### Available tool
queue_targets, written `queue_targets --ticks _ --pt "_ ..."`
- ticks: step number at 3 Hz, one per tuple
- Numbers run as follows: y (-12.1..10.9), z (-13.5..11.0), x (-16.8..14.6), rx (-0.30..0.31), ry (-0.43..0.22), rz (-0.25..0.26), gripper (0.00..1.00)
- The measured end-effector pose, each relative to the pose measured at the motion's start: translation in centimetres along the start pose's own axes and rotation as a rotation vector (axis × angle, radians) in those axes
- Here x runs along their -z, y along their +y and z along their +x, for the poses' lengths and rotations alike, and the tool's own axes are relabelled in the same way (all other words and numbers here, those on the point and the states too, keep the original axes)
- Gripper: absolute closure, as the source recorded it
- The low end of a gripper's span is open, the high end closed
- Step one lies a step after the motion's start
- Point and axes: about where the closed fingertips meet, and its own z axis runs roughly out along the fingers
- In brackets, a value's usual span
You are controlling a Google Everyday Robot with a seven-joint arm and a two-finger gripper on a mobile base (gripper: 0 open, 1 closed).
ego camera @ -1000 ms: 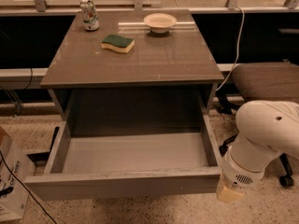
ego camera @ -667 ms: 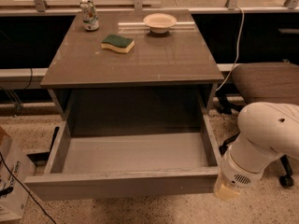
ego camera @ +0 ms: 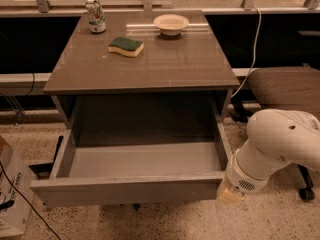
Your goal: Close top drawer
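The top drawer (ego camera: 130,189) stands pulled far out from under the grey tabletop (ego camera: 145,64). Its flat grey front faces me and its light grey inner floor (ego camera: 142,159) is bare. My gripper (ego camera: 229,196) is at the end of the white arm (ego camera: 280,144), low on the right. Its beige tip is right against the right end of the drawer front.
On the tabletop stand a can (ego camera: 95,15) at the back left, a green-and-yellow sponge (ego camera: 126,46) and a white bowl (ego camera: 171,24). A padded chair (ego camera: 285,86) is at the right, and a cardboard box (ego camera: 12,199) is on the floor at the left.
My arm has moved left, bringing the gripper up to the right end of the drawer front. The drawer front appears to have slid slightly inward.
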Motion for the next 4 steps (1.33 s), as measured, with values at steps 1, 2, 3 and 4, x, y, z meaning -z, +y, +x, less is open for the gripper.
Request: queue_targets --ticks 1,2,3,4 --pt "0.0 -0.1 0.0 0.001 -0.001 0.001 1.0" --pt "-2.1 -2.2 0.0 0.032 -0.04 0.036 1.0" --pt "-2.0 -2.2 0.0 0.032 -0.04 0.036 1.0" --pt "-6.8 -6.5 -0.2 0.111 -0.104 0.078 1.0"
